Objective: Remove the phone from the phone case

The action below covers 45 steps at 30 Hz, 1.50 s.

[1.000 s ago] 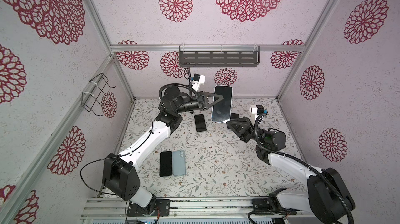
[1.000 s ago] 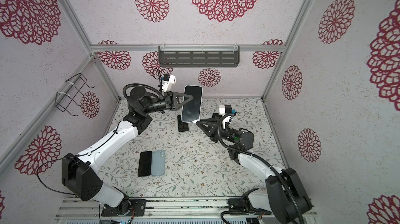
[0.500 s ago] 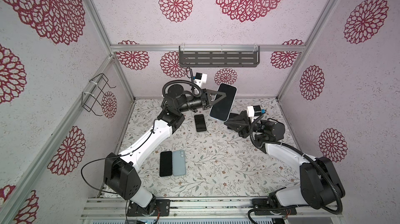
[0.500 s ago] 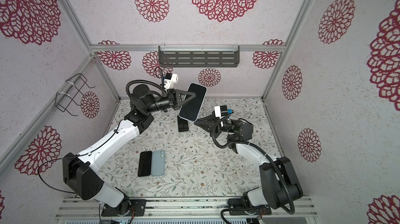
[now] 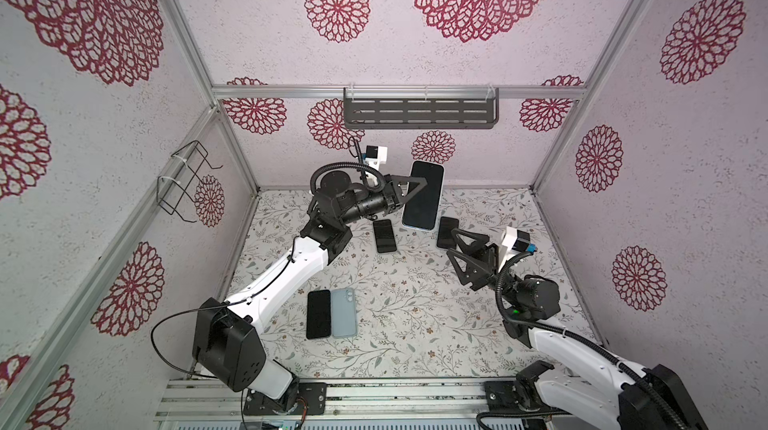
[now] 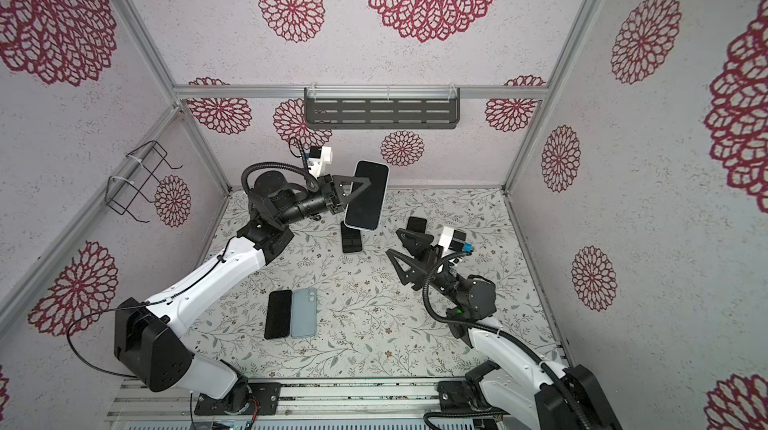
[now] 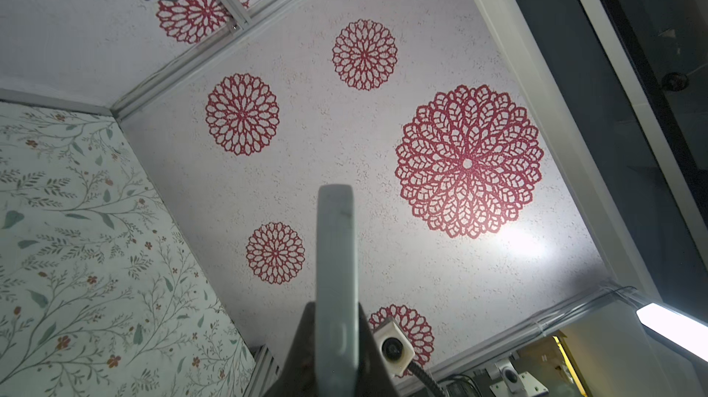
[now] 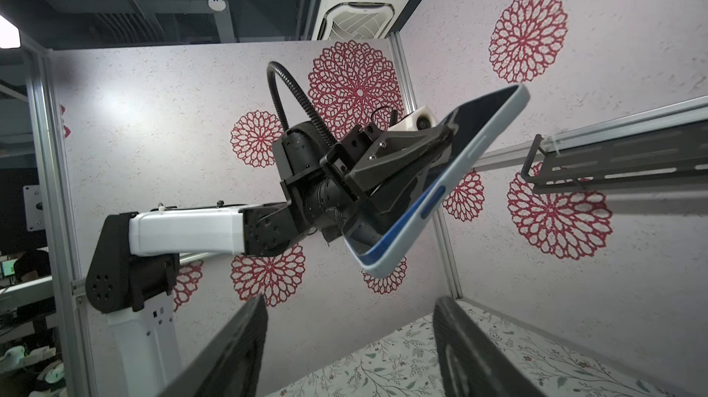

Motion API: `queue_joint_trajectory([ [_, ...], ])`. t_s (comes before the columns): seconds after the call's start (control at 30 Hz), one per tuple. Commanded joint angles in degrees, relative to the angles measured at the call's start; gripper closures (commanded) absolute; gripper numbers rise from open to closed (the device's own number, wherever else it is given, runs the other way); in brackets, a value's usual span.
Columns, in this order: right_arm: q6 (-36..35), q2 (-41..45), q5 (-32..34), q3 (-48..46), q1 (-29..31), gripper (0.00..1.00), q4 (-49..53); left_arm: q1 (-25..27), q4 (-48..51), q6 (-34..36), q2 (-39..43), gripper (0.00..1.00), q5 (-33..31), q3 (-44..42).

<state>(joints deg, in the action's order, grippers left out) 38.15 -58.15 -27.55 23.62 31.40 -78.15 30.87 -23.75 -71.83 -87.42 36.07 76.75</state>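
The left gripper (image 5: 422,183) is clamped tight on the phone (image 5: 428,208), pinching it front and back by one long side. It's got it up in the air over the back of the table (image 5: 415,340), screen facing the cameras in both top views. The phone sits in its pale blue-grey case (image 5: 417,227), which from up there is just a thin rim. The right gripper (image 5: 456,244) is spread wide with nothing in it. It sits lower than the phone and to the right, clear of it.

The right wrist view is the useful one. It catches the phone from the side, so you get the whole case edge plus a blue strip between the dark screen and the case at the lower corner. Can't tell if that corner has actually popped free. The right gripper's own fingers (image 8: 245,337) show a big gap between them.

The left wrist view only gives the case edge-on between its fingers, no screen at all.

Only the top views show the table stuff:
- a black phone (image 5: 384,236) lying flat below the held one
- a second black phone (image 5: 445,228) right by the right gripper's fingers
- a third black phone (image 5: 318,314) touching a pale blue piece (image 5: 343,312) with camera holes, nearer the front
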Motion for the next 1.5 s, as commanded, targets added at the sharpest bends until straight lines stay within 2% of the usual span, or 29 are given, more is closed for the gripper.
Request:
queue_joint_trajectory([
  [0.0,4.1,-1.4,7.7,2.7,2.2,0.25,2.2,0.4,-10.5,-1.5,1.9,1.00,-6.4,-1.6],
  [0.27,10.8,-8.6,8.5,5.7,2.6,0.27,-0.6,2.9,-12.2,-1.7,1.4,1.00,-8.2,-2.0],
  [0.5,14.7,-12.5,8.8,6.4,2.7,0.27,-7.3,3.6,-12.5,-1.5,1.6,1.00,-8.2,-2.8],
  [1.47,18.5,-15.7,6.9,7.6,4.3,0.29,-13.7,3.5,-12.8,-1.2,1.2,1.00,-9.0,-3.8],
])
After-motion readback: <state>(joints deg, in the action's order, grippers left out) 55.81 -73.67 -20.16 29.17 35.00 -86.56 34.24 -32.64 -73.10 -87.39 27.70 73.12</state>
